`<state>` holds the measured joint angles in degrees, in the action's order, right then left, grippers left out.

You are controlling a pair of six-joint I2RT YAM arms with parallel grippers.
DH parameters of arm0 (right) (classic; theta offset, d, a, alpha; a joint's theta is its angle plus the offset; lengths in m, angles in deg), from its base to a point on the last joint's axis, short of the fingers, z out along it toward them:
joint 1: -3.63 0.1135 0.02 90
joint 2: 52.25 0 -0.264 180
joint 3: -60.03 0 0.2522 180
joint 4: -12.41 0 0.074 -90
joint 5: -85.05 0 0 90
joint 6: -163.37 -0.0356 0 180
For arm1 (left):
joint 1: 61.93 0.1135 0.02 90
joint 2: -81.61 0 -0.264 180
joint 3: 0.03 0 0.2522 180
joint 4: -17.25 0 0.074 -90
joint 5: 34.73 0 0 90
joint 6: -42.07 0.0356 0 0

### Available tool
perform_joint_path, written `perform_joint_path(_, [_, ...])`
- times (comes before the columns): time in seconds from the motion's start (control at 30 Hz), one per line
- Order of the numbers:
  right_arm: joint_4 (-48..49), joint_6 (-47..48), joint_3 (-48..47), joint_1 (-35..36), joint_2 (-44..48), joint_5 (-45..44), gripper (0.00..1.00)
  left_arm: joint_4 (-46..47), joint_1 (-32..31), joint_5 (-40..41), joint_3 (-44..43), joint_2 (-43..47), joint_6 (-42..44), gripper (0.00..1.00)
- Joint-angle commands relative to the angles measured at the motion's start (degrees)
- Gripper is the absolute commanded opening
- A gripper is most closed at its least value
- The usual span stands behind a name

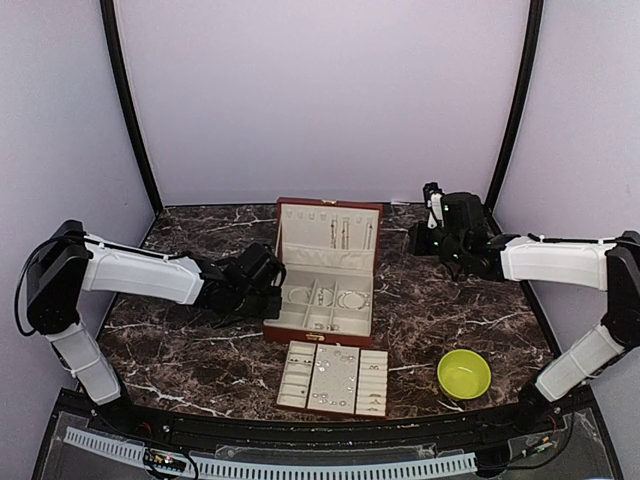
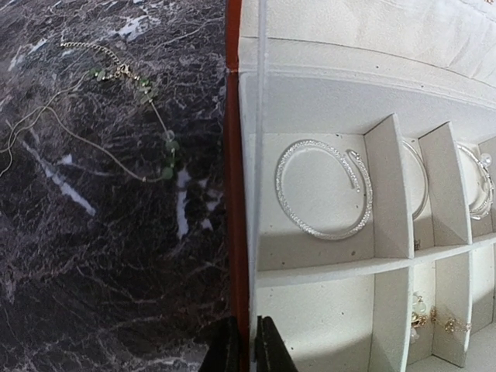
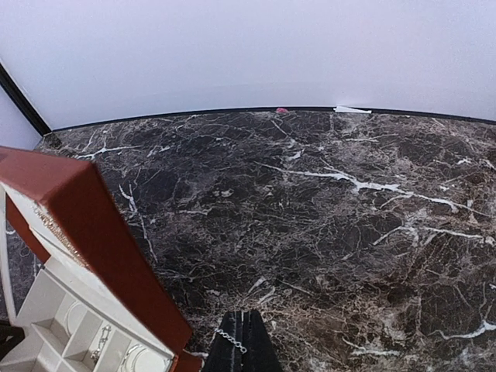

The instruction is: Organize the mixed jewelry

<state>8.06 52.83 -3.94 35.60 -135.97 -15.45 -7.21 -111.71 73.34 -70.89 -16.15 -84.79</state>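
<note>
my left gripper (image 2: 246, 353) is clenched on the left wall of the reddish-brown box (image 2: 235, 194), one finger outside against the red side and the other inside against the cream lining. in the compartment right beside that wall a sparkly silver bangle (image 2: 324, 188) lies flat. more bangles sit in the compartments to its right, and a small gold piece (image 2: 438, 319) lies in another one. outside the box, on the dark marble table (image 2: 93, 256), a thin gold chain with green beads (image 2: 120, 72) lies loose and sprawled, apart from the wall. my right gripper (image 3: 243, 322) is closed tight above the table, off to the right of the box's lid, with a short silvery chain (image 3: 231, 339) pinched at the fingertips and draped across one finger. from above, the box stands open with its lid upright and pieces hanging on the lid's lining. the cream compartment tray (image 1: 283, 395) lies just in front of it with tiny silvery pieces (image 1: 335, 375) in its sections. the yellow-green bowl (image 1: 464, 374) sits to the right of the tray.
</note>
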Motion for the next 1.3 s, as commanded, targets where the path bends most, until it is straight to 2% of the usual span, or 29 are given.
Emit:
perform_joint_path(0.0, [0.6,0.7,-0.2,0.6,1.3,-1.7,0.0,-5.4,-2.8,-1.2,2.9,4.4,-2.5,0.06])
perform_joint_path(0.07, [0.4,0.6,-0.3,0.6,1.5,-1.8,0.0,-5.5,-3.1,-0.8,2.9,5.1,-2.7,0.07])
perform_joint_path(0.2, [0.6,0.1,0.5,0.7,2.6,-1.7,0.0,-6.6,-3.3,0.3,1.7,6.6,-2.0,0.17])
perform_joint_path(0.33, [1.3,0.1,1.8,0.7,4.4,-1.7,0.0,-10.3,-3.3,3.8,-0.9,9.2,0.2,0.36])
perform_joint_path(0.4, [1.5,0.3,2.5,0.7,5.3,-1.7,0.0,-11.5,-3.3,6.8,-1.6,11.6,1.9,0.52])
perform_joint_path(0.47, [1.8,0.6,3.1,0.7,6.2,-1.6,0.0,-11.8,-3.2,9.7,-1.8,14.2,4.5,0.64])
perform_joint_path(0.53, [2.1,0.8,3.6,0.7,6.8,-1.5,0.0,-11.3,-3.2,12.3,-1.9,17.7,7.6,0.71])
perform_joint_path(0.6, [2.5,1.0,3.9,0.7,7.4,-1.3,0.0,-9.2,-3.1,13.5,-1.9,19.8,12.4,0.74])
perform_joint_path(0.67, [3.1,1.5,4.3,0.7,7.7,-0.9,0.0,-6.1,-2.6,12.3,-2.3,21.1,19.5,0.75])
perform_joint_path(0.73, [4.1,2.0,4.7,0.7,8.0,0.0,0.0,-2.8,-0.3,6.1,-3.4,21.6,27.0,0.72])
perform_joint_path(0.83, [4.9,2.6,5.0,0.7,8.0,1.2,0.0,2.4,2.2,-8.0,-4.3,21.6,38.5,0.68])
perform_joint_path(1.0, [5.5,2.8,5.7,0.7,8.8,1.8,0.0,9.7,4.2,-23.2,-5.1,19.6,56.7,0.64])
perform_joint_path(1.07, [5.9,2.8,6.0,0.7,9.1,2.0,0.0,15.2,4.9,-25.6,-5.5,17.5,61.2,0.63])
perform_joint_path(1.27, [6.0,3.3,6.1,0.7,10.1,2.1,0.0,22.1,5.3,-25.6,-10.0,8.3,70.6,0.61])
